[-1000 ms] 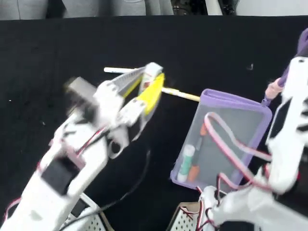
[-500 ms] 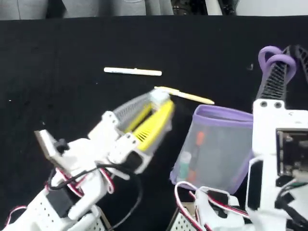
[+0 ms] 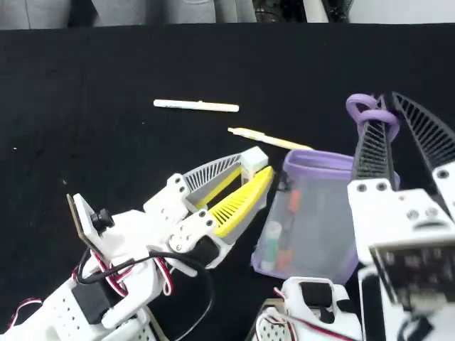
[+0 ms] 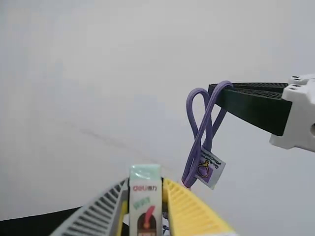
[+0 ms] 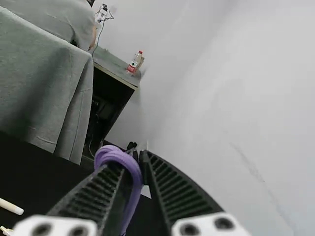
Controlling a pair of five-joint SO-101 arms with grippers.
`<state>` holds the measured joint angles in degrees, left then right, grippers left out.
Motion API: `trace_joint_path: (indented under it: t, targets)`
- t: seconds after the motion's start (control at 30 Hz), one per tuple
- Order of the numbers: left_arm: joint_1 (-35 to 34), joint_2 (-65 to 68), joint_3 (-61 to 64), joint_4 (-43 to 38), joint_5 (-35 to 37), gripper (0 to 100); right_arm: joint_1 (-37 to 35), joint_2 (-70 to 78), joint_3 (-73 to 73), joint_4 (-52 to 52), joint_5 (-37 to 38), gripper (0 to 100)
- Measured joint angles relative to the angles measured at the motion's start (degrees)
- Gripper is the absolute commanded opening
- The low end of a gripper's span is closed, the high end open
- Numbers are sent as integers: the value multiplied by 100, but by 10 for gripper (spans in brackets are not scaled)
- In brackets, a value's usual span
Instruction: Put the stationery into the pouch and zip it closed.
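The purple mesh pouch point(image 3: 316, 213) stands lifted by its purple strap loop point(image 3: 368, 112), and my right gripper point(image 3: 382, 103) with black fingers is shut on that loop point(image 5: 119, 164). Inside the pouch lie a glue stick point(image 3: 273, 240) and an orange marker point(image 3: 290, 213). My left gripper point(image 3: 257, 165), one finger yellow and one white, is shut on a small white eraser point(image 3: 254, 157) just beside the pouch's open top. In the left wrist view the eraser point(image 4: 145, 196) sits between my fingers, with the strap loop point(image 4: 201, 132) hanging beyond it.
A white pen point(image 3: 195, 105) lies on the black table point(image 3: 85, 92) at the back. A yellow pen point(image 3: 269, 139) lies just behind the pouch. Grey-clad figures and furniture sit beyond the table's far edge.
My left gripper has carried the eraser rightward to the pouch's mouth. My right gripper has swung left with the strap, pulling the pouch from lying flat to standing.
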<state>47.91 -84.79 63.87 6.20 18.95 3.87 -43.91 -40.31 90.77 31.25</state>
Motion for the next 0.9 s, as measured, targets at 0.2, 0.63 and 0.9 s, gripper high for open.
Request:
trace_joint_path:
  t: [0.2, 0.63, 0.9]
  targets:
    - [396, 0, 0, 0, 0, 30, -18, 0, -475, 211, 9, 12]
    - [281, 1424, 0, -1143, -519, 30, -870, 0, -1319, 695, 9, 13]
    - [369, 2505, -316, -1635, -527, 30, -888, 0, -1336, 695, 18, 13]
